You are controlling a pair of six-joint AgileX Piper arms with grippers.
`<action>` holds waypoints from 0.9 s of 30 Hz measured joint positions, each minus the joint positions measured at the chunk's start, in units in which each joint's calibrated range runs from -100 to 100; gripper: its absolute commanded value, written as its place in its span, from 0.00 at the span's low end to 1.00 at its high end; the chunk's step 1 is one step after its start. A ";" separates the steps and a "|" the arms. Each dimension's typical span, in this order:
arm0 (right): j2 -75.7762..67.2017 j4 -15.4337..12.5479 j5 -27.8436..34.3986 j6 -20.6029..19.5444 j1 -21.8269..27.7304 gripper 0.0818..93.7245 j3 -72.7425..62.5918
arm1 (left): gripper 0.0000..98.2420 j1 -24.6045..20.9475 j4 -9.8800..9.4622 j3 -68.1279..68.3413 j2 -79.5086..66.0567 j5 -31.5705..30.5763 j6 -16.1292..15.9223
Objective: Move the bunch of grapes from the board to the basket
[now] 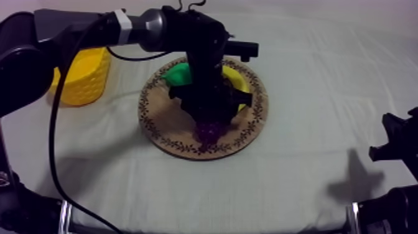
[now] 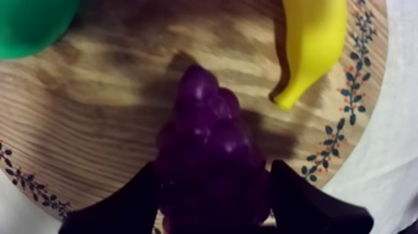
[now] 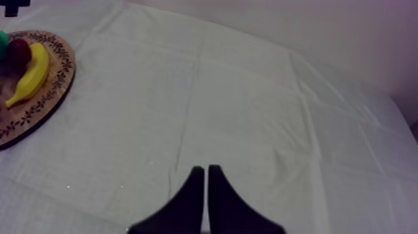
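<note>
The purple bunch of grapes [image 2: 208, 134] lies on the round wooden board [image 2: 93, 124], toward its near rim in the top view [image 1: 210, 131]. My left arm reaches in over the board, and my left gripper [image 2: 214, 167] stands straight above the bunch. Its two black fingers [image 2: 130, 202] press against either side of the grapes, shut on them. The bunch rests on the wood. The yellow basket [image 1: 84, 74] stands left of the board. My right gripper [image 3: 206, 171] hangs over bare cloth at the right [image 1: 390, 138], fingers together on nothing.
A yellow banana [image 2: 311, 43] and a green pear [image 2: 28, 25] lie on the board behind the grapes. A small red fruit [image 3: 18, 53] sits beside the banana. Bare cloth stretches from the board's rim [image 1: 252, 134] to the right arm.
</note>
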 measured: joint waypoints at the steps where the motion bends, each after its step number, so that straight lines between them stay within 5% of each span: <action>1: 0.00 0.00 0.00 0.00 0.00 0.00 0.00 | 0.50 0.07 0.00 0.19 -0.34 0.00 -0.03; 27: 0.00 0.00 0.00 0.00 0.00 0.00 0.00 | 0.50 -4.51 -0.48 9.72 -26.45 7.27 -2.29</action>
